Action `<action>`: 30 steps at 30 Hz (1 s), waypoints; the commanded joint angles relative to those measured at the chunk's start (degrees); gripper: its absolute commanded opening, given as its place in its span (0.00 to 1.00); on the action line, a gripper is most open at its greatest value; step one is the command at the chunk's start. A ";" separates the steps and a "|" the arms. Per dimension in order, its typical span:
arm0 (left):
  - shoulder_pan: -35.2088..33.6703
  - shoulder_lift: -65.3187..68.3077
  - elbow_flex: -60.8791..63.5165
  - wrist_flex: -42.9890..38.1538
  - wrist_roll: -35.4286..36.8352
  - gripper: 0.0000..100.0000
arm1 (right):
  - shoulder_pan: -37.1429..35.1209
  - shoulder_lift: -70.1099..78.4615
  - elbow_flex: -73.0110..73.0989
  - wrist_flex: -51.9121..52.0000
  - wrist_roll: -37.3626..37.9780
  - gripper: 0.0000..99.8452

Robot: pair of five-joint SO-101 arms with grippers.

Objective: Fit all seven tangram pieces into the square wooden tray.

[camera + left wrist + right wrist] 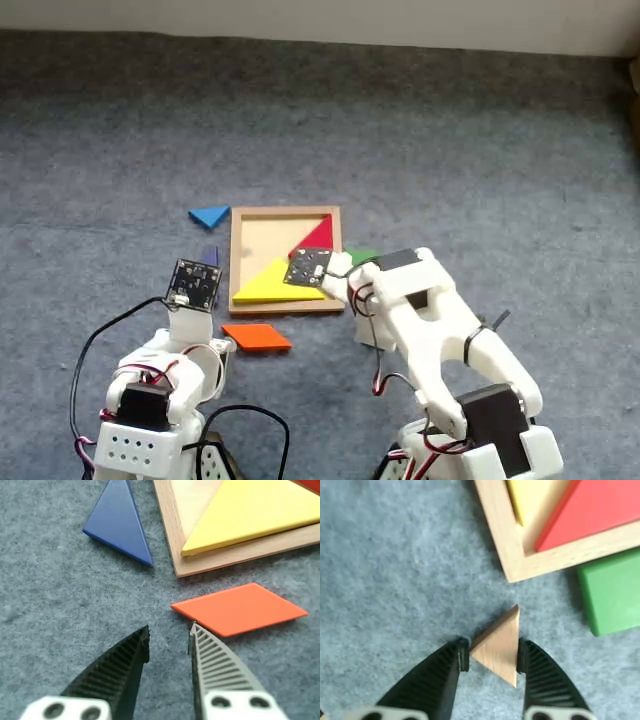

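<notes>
– where was the tray when you looked?
– the square wooden tray (285, 211) lay flat on the grey tabletop (450, 130), just ahead of both arms. inside it i saw a yellow triangle (266, 286) along the near rim and a red triangle (319, 234) in the far corner on the right arm's side. the right wrist view showed a strip of bare tray floor between them.
– and the loose pieces?
– a green piece (612, 592) lay outside the tray, just beside its right rim. an orange parallelogram (240, 609) lay flat near the tray's near rim, not touching it. a dark blue triangle (120, 522) lay just beside the left rim, and a light blue triangle (208, 215) sat off the far left corner.
– how did your left claw stand?
– my left claw (169, 629) hung low over the tabletop with its fingers apart and nothing between them. the pale finger's tip was right at the parallelogram's nearest corner, and i couldn't tell whether it touched.
– and the right one?
– my right claw (492, 652) was closing on a small wood-coloured triangle (496, 645), one finger on each side, not yet gripping it. that was just outside the tray's near right corner and near the green piece. the triangle rested on the tabletop.
</notes>
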 commanded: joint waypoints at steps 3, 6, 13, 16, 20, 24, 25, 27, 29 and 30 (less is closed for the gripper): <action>0.92 -2.07 1.10 0.18 0.35 0.15 | 1.80 -4.97 0.31 1.71 0.09 0.10; 0.92 -2.07 1.10 0.18 0.35 0.15 | 2.15 -10.42 0.22 5.05 0.09 0.10; 0.92 -2.07 1.10 0.18 0.35 0.15 | 1.45 -20.18 -1.89 2.15 0.00 0.10; 0.92 -2.07 1.10 0.18 0.35 0.15 | 1.10 -19.56 -4.44 -3.21 0.00 0.10; 0.92 -2.07 1.10 0.18 0.35 0.15 | -0.84 -15.08 -8.22 -10.68 0.00 0.10; 0.92 -2.07 1.10 0.18 0.35 0.15 | -2.51 -8.22 -12.88 -16.48 0.00 0.10; 0.92 -2.07 1.10 0.18 0.35 0.15 | -2.59 -6.29 -14.11 -18.15 0.00 0.10; 0.92 -2.07 1.10 0.18 0.35 0.15 | -3.21 -2.33 -16.48 -21.14 0.00 0.10; 0.92 -2.07 1.10 0.18 0.35 0.15 | -3.82 1.89 -18.42 -23.78 0.09 0.10; 0.92 -2.07 1.10 0.18 0.35 0.15 | -4.35 3.91 -19.30 -25.10 0.09 0.10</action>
